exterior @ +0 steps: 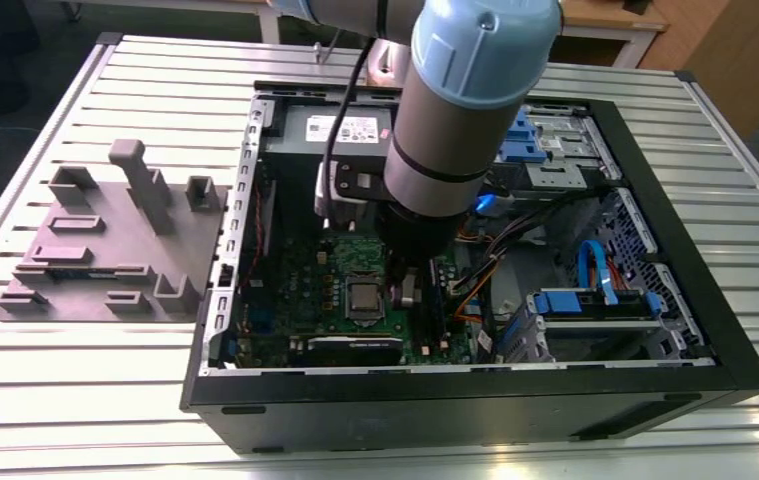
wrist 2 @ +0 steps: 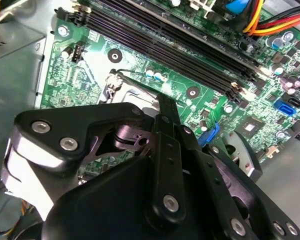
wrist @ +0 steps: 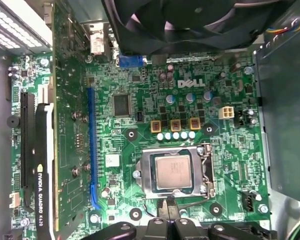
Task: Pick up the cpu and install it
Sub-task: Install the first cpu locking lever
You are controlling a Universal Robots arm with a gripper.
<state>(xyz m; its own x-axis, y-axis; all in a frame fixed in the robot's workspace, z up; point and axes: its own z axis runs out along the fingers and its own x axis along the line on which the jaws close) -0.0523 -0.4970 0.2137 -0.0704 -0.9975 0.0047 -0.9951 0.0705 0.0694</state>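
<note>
The cpu [wrist: 172, 171] is a small pale silver square lying flat in the dark socket frame [wrist: 145, 176] on the green motherboard [wrist: 140, 100], with the metal bracket around its rim. In the exterior view the cpu [exterior: 363, 297] sits in the middle of the board inside the open computer case [exterior: 699, 330]. My gripper [wrist: 169, 201] hovers just beside the socket's edge, with its fingertips together and nothing between them. It is apart from the cpu. In the second wrist view the black finger [wrist 2: 166, 107] points down at the board next to the socket corner.
A grey-mauve plastic block [exterior: 112, 240] with upright posts stands on the slatted table at the exterior view's left. Inside the case are a graphics card [wrist: 42, 165], a black fan [wrist: 190, 20], memory slots [wrist 2: 180, 50], loose cables [exterior: 486, 270] and blue drive brackets [exterior: 593, 300].
</note>
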